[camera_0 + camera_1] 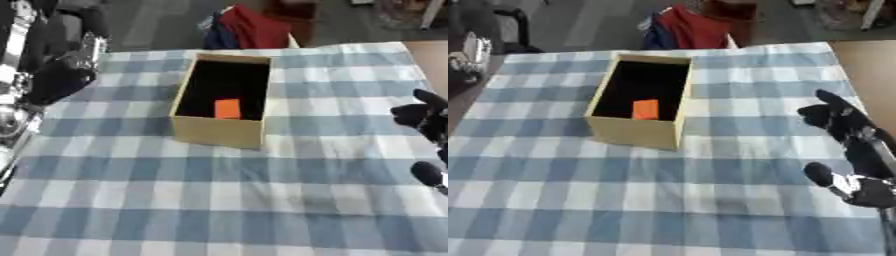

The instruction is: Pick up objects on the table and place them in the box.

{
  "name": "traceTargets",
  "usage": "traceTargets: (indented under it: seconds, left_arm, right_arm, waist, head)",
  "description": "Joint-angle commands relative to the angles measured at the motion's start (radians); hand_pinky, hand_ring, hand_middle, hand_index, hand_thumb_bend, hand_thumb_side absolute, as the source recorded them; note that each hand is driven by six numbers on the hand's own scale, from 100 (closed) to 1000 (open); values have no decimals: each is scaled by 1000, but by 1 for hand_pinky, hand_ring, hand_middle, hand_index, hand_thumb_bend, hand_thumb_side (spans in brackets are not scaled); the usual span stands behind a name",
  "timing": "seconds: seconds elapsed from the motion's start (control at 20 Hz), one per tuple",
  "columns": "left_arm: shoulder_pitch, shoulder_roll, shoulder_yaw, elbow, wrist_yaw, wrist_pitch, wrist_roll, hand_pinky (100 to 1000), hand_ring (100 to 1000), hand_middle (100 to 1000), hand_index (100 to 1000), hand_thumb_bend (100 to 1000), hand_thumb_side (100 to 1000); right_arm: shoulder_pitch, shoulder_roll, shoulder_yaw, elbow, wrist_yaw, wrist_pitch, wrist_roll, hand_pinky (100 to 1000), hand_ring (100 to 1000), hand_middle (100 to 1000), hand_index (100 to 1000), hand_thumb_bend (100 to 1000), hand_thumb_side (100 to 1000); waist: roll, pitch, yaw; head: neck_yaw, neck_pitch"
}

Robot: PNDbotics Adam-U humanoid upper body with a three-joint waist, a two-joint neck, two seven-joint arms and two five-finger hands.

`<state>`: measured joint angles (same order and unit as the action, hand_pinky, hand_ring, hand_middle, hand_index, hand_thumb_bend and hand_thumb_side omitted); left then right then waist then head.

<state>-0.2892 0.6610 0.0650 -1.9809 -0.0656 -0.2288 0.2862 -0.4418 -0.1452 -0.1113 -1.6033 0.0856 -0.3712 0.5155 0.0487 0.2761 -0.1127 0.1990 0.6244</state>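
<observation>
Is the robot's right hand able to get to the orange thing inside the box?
Probably yes. The right hand is off to the box's right, holding nothing, with only bare checked tablecloth between. The box is open on top, and the orange thing lies uncovered inside, so the hand would have to reach down over the wall.

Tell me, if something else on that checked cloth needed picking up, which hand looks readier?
Probably the right hand: it hangs over the tablecloth with relaxed fingers, holding nothing. The left arm sits at the table's left edge, its hand unclear. No loose objects show; an orange block already lies in the box.
</observation>
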Motion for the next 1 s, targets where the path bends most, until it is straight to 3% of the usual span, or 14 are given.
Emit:
traceTargets:
  seconds: [0.05, 0.45, 1.0]
  left_arm:
    - [25, -32, 28, -19, 44, -35, 10, 900, 720, 676, 812, 100, 523]
    - [105, -130, 39, -19, 49, -23, 4, 915, 716, 670, 808, 100, 554]
    - [123, -189, 37, -19, 57, 17, 6, 922, 714, 668, 803, 100, 574]
  right_arm:
    - [-9, -10, -10, -22, 6, -2, -8, 875, 873, 774, 1000, 649, 540]
    - [-11, -12, -12, -23, 9, -3, -12, 874, 873, 775, 1000, 650, 539]
    - [-12, -10, -13, -28, 12, -2, -14, 872, 874, 776, 1000, 651, 539]
  waist:
    - [-2, -23, 2]
    - [-2, -20, 12]
    - [-1, -19, 11]
  head:
    - [-4, 17]
    - [-6, 52]
    - [-8, 50]
